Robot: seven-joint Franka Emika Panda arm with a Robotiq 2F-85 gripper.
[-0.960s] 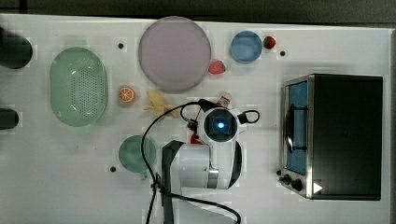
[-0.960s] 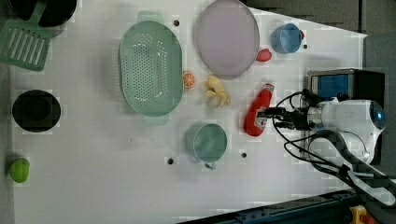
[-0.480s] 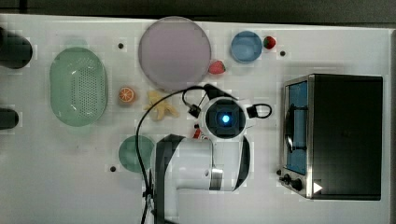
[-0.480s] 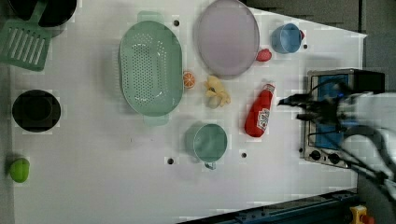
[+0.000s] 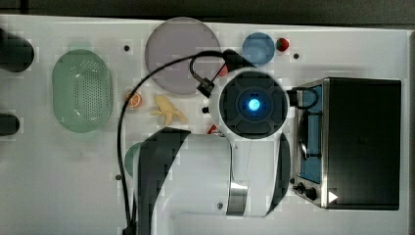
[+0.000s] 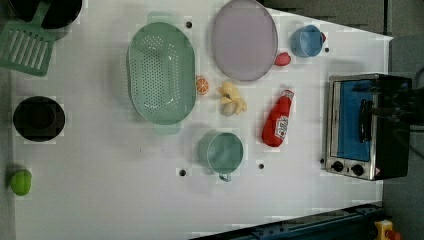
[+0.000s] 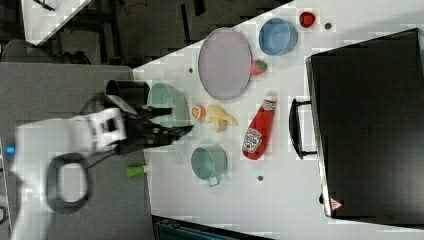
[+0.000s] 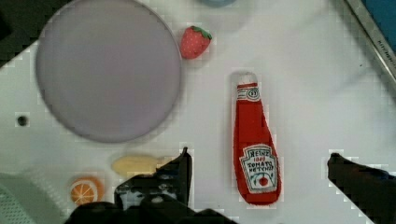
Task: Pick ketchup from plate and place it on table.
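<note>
1. The ketchup bottle [image 6: 278, 123] lies flat on the white table [image 6: 100, 200], right of centre in the left view, between the lilac plate [image 6: 244, 40] above it and the toaster oven [image 6: 367, 125] at the frame's right edge. It is off the plate and well apart from it.
2. In the wrist view the ketchup bottle [image 8: 254, 149] sits in the lower middle of the frame, white cap pointing up, with the gripper [image 8: 259, 168] spread wide; one dark finger stands on each side and neither touches the bottle.
3. What has changed: a second ago the left view showed the gripper a little above the bottle. Now the arm has pulled away, and in the top view its wrist fills the centre of the frame, looming much larger than before.
4. The bottle has not shifted since the fingers let go.
5. The plate [image 8: 107, 70] is bare in the wrist view; a strawberry [image 8: 194, 42] rests just beside its rim.
6. Judgement: the placing looks done, and only the retreat remains.
</note>
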